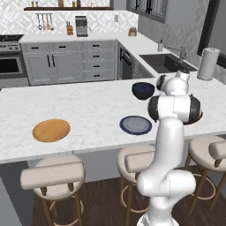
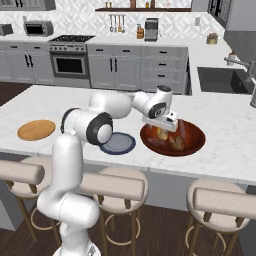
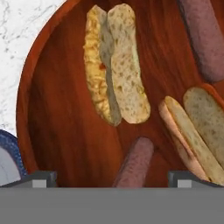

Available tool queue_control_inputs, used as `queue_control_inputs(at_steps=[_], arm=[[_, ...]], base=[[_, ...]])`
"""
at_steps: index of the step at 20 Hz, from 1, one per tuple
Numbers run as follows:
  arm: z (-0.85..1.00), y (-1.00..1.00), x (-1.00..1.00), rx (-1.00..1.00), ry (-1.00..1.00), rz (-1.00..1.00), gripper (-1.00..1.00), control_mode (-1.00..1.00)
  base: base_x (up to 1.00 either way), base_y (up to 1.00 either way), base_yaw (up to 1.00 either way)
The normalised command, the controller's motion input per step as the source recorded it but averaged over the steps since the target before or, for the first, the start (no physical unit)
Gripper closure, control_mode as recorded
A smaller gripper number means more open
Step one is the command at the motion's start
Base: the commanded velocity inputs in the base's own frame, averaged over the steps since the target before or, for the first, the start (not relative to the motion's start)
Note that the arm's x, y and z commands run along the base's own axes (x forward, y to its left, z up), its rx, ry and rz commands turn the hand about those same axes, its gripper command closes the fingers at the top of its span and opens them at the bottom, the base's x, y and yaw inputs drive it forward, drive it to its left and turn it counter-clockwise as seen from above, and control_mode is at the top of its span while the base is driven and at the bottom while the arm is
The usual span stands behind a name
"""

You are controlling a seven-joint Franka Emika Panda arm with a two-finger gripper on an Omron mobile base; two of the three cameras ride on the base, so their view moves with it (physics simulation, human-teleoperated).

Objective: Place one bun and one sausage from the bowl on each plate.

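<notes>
Hand view, nearest the fingertips: gripper [image 3: 112,180] spread fully open, holding nothing, poised over red-brown bowl [image 3: 48,109]. Between the fingertips: one sausage [image 3: 134,162], long axis running from the fingers up and slightly right. At right: tan bun [image 3: 192,131], split, long axis slanting from upper left to lower right. Farther in: golden-yellow bun [image 3: 114,65], split, long axis nearly along the view's vertical. Farthest, at upper right: second sausage [image 3: 201,35], roughly parallel. Right base view: blue-grey plate [image 2: 118,144] just beside the bowl, wooden plate [image 2: 36,129] well apart; both bare
</notes>
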Motion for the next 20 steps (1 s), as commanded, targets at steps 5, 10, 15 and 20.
queue_control_inputs(at_steps=[5,10,15,20], arm=[[-0.31,0.0,0.52,0.0,0.09,0.01,-1.0,-1.0],[-0.41,0.0,0.23,0.0,0.03,0.02,-1.0,-1.0],[-0.33,0.02,0.03,0.0,0.01,0.02,-1.0,-1.0],[0.19,0.0,0.0,0.0,-0.04,0.01,-1.0,-1.0]], base=[[0.0,0.0,0.0],[0.0,0.0,0.0],[0.0,0.0,0.0],[0.0,0.0,0.0]])
